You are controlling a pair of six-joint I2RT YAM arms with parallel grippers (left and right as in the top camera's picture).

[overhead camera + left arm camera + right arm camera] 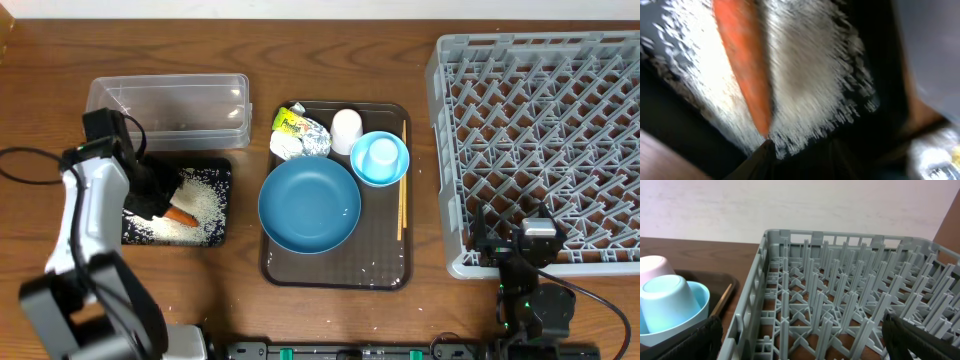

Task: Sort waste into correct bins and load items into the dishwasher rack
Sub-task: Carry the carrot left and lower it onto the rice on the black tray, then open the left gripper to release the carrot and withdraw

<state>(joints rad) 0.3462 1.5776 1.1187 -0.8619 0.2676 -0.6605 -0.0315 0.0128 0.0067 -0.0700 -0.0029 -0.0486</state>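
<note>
Carrot [182,213] lies on rice [200,205] under your left claw [158,200]; grip unclear, so lifting could scatter grains. Right claw [800,347] spread.

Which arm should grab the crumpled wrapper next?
Probably the left: its hand is at the black tray, nearer the wrapper. The right hand sits by the rack, past the dishes.

Even light, left wrist blurred
</note>
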